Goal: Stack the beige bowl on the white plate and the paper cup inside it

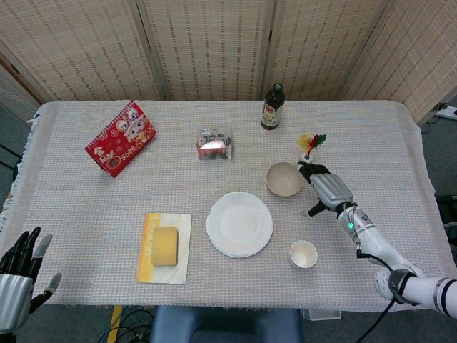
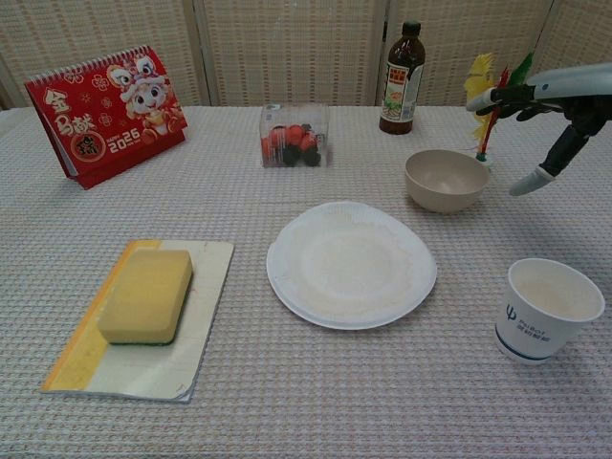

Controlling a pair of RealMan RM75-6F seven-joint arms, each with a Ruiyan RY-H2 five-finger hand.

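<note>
The left hand (image 1: 20,275) is seen off the table's (image 1: 86,214) front left corner, its fingers spread apart and nothing held. The white plate (image 1: 240,224) is found near the middle of the table. The beige bowl (image 1: 284,179) is placed behind it to the right, and the paper cup (image 1: 303,254) toward the front. The right hand (image 1: 323,187) is held just beside the bowl, its fingers parted, nothing gripped.
</note>
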